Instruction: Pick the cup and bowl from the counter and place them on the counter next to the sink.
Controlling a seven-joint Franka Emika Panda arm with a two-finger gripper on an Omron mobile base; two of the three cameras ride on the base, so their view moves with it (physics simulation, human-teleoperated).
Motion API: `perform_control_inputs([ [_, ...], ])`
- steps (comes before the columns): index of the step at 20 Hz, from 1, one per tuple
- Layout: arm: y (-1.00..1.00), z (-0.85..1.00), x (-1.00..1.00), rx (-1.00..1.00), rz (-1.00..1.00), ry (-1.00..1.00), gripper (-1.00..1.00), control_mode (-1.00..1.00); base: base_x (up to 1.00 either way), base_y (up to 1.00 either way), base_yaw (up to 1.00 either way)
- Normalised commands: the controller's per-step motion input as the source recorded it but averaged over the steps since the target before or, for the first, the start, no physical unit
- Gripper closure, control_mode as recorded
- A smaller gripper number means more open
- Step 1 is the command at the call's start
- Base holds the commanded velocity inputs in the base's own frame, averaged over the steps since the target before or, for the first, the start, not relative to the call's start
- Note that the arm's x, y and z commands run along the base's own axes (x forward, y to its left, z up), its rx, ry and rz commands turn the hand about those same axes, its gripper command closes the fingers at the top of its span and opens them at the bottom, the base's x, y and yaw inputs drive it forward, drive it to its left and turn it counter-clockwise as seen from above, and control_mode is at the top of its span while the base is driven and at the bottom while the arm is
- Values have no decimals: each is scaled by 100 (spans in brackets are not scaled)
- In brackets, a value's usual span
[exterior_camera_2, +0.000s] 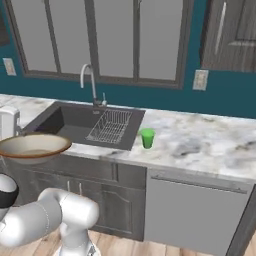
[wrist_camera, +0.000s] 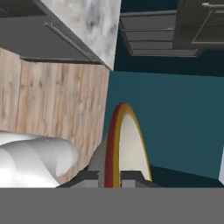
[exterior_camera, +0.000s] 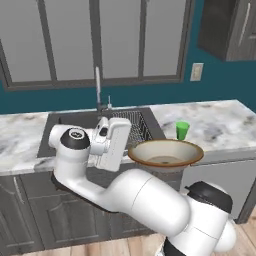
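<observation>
Near: the gripper (wrist_camera: 112, 177), jaws clamped on the rim of the bowl (exterior_camera: 165, 153), holds it in the air before the counter (exterior_camera: 220, 122). Beyond: the cup (exterior_camera: 182, 130) already stands just right of the sink (exterior_camera: 75, 125). Remaining: set the bowl down beside it.

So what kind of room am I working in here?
A home kitchen, by the look of it: a marble counter over grey cabinets, a sink with a chrome faucet and wire rack, under a window.
</observation>
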Motion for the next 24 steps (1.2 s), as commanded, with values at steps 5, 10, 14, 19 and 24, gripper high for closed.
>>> perform_control_inputs([
  [5, 0, 0, 0, 0, 0, 0, 100, 100, 38, 75, 13],
  [10, 0, 0, 0, 0, 0, 0, 100, 100, 20, 67, 1],
  [14, 0, 0, 0, 0, 0, 0, 100, 100, 37, 52, -8],
  [19, 0, 0, 0, 0, 0, 0, 100, 100, 48, 35, -20],
  [24, 0, 0, 0, 0, 0, 0, 100, 100, 47, 36, -23],
])
